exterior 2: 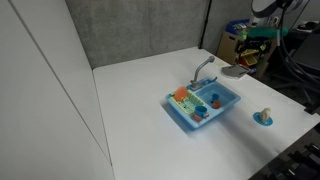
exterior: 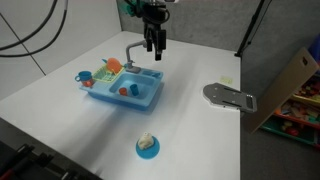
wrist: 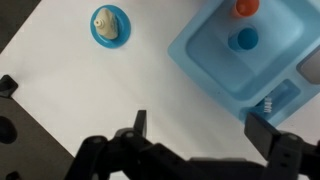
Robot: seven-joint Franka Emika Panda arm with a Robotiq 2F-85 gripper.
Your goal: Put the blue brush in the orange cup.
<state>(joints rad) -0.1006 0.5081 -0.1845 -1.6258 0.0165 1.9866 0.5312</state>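
Two orange cups point(exterior: 112, 66), one blue sink point(exterior: 128, 103)

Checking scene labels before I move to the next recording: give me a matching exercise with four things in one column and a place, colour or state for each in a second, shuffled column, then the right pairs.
Things:
1. toy sink
2. small dish
3. grey flat piece
4. pincer

Descriptions:
A. open, hanging above the table
B. lies flat near the table's edge
C. holds a pale lump
D. blue, with a grey tap

Pairs: 1-D, 2-C, 3-B, 4-A.
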